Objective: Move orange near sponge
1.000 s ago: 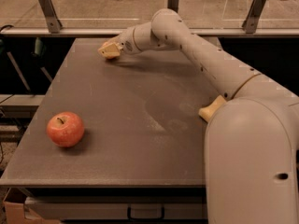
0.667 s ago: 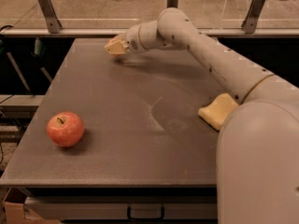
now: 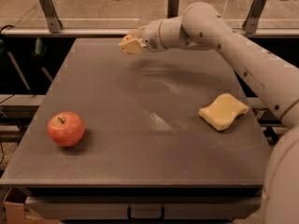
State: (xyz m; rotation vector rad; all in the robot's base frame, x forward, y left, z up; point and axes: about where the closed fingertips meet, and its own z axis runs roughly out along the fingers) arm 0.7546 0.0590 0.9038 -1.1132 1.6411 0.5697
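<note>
My gripper [image 3: 130, 44] hangs above the far middle of the grey table [image 3: 140, 167], raised off the surface, with its shadow on the table below it. Its pale fingers are closed around the small orange [image 3: 127, 38], of which only a bit of orange skin shows between them. The pale yellow sponge [image 3: 223, 111], with wavy edges, lies flat on the right side of the table, well to the right of the gripper and nearer the camera.
A red-pink apple [image 3: 66, 129] with a stem sits at the front left of the table. My arm [image 3: 243, 50] runs from the right across the far side. Metal posts [image 3: 49, 8] and a rail stand behind the table.
The gripper has moved right and up from the table's far left, carrying the orange. The sponge, partly hidden by my arm before, is now fully in view.
</note>
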